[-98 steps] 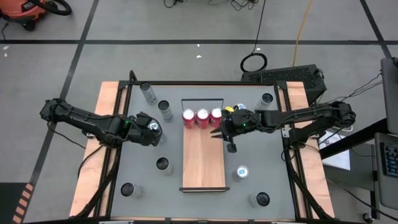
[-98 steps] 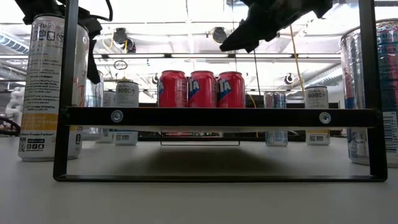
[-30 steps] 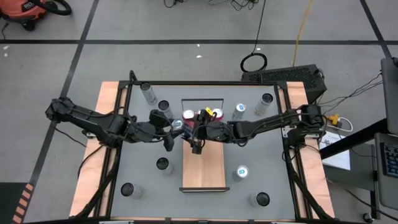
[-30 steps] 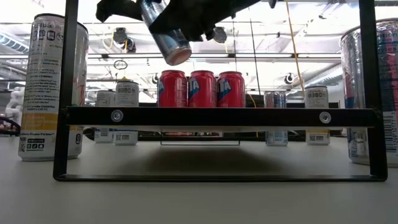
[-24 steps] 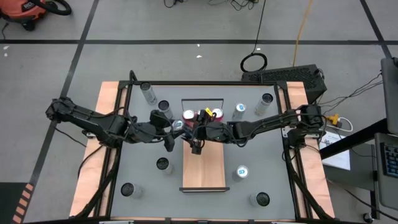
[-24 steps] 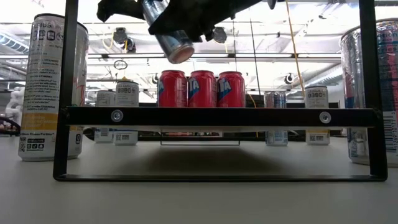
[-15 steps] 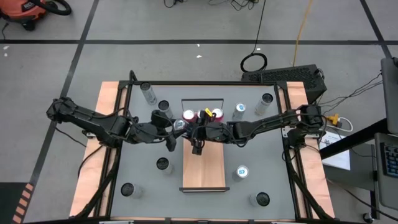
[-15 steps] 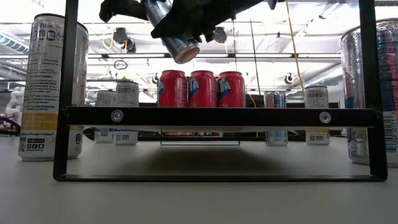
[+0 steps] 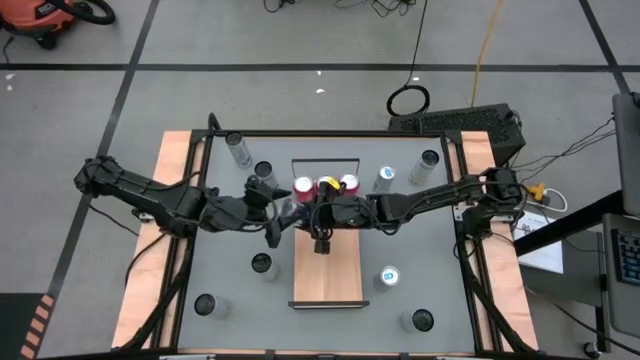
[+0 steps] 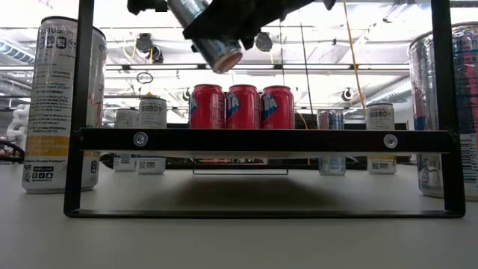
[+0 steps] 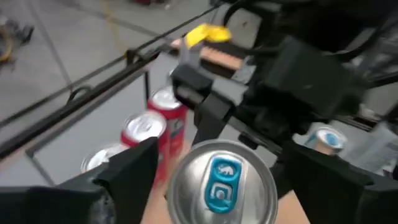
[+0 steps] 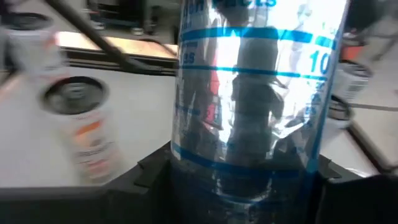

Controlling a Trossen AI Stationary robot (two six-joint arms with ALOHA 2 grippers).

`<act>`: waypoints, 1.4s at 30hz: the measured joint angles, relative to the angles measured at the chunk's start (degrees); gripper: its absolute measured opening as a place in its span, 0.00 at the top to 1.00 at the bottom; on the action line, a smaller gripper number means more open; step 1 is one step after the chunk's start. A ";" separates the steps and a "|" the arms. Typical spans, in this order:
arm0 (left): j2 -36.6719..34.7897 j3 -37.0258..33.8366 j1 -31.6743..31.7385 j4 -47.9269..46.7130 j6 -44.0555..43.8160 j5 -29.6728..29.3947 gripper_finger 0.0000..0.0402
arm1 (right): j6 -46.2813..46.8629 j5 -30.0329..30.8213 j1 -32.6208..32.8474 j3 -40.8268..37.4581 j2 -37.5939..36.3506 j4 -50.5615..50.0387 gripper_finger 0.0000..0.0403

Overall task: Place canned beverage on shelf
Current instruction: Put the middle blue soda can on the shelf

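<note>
Can: a silver-and-blue can [image 10: 214,41] hangs tilted in mid-air above the shelf's left side, in front of the red cans.
Right gripper: right gripper [image 9: 322,215] clamps the can's body — its fingers sit either side in the wrist view.
Left gripper: left gripper [image 9: 280,218] is just beside it, fingers [image 11: 124,174] spread wide of the can top, apart from it.
Shelf: the shelf [image 9: 327,268] carries three red cans [image 10: 242,107] in a row at its far end.
Table: more cans stand around on the grey table [image 9: 230,250].
</note>
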 joint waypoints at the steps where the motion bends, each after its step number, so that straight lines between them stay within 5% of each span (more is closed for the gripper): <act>1: -0.32 0.00 -0.41 1.37 1.35 -0.02 0.13 | 0.23 -1.12 0.00 0.00 -0.69 -0.76 0.52; 12: -5.76 0.02 -8.89 3.69 10.77 -5.82 0.08 | -1.06 -19.30 0.00 -3.14 -13.72 -12.79 0.52; 18: -4.53 -3.90 -13.63 6.05 9.92 -15.65 0.08 | 1.73 -23.17 0.10 -17.65 -18.22 6.44 0.52; 24: -0.26 -10.91 -14.59 21.85 9.13 -16.98 0.08 | 4.97 -27.39 0.14 -26.48 -16.35 37.20 0.52; 31: 8.07 -11.87 -14.07 37.52 16.43 -15.96 0.08 | 5.61 -30.31 0.37 -26.64 -13.76 48.14 0.52; 39: 15.83 -11.87 -12.36 53.27 26.75 -11.73 0.08 | 5.44 -31.51 0.42 -26.64 -13.62 49.42 0.52; 42: 17.23 -11.87 -10.16 55.39 26.40 -5.85 0.08 | 5.05 -31.46 0.42 -26.64 -13.61 49.01 0.52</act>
